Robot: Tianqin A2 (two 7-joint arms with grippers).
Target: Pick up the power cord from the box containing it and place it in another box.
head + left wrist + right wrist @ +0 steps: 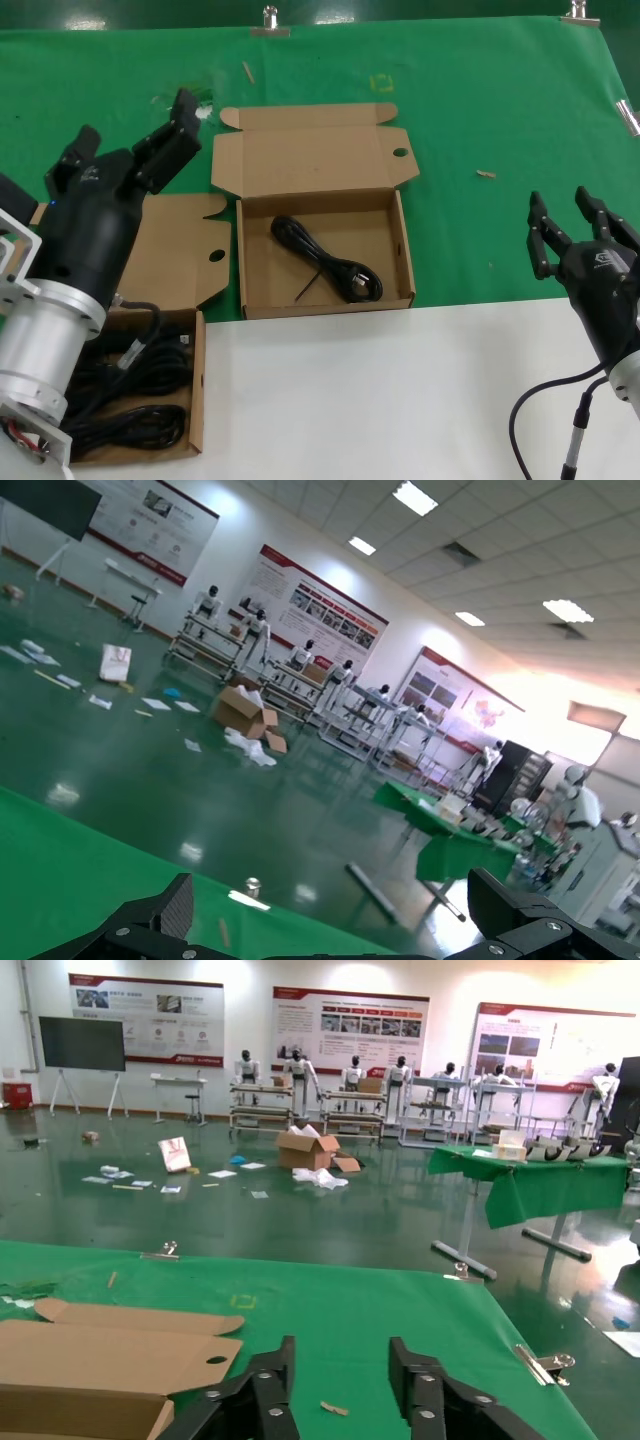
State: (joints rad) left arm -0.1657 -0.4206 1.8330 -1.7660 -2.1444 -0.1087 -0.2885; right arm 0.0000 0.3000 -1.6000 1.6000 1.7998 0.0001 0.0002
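Observation:
A power cord, thin, black and loosely looped, lies inside the open cardboard box at the table's centre, whose lid is folded back. A second open box at the near left holds more bundled black cords; my left arm covers part of it. My left gripper is raised above that box's lid, left of the centre box, open and empty. My right gripper hangs open and empty over the green cloth at the right, well away from both boxes.
Green cloth covers the far table, clipped at its back edge. A white surface spans the near side. A small scrap lies on the cloth ahead of my right gripper. My own cable loops at the near right.

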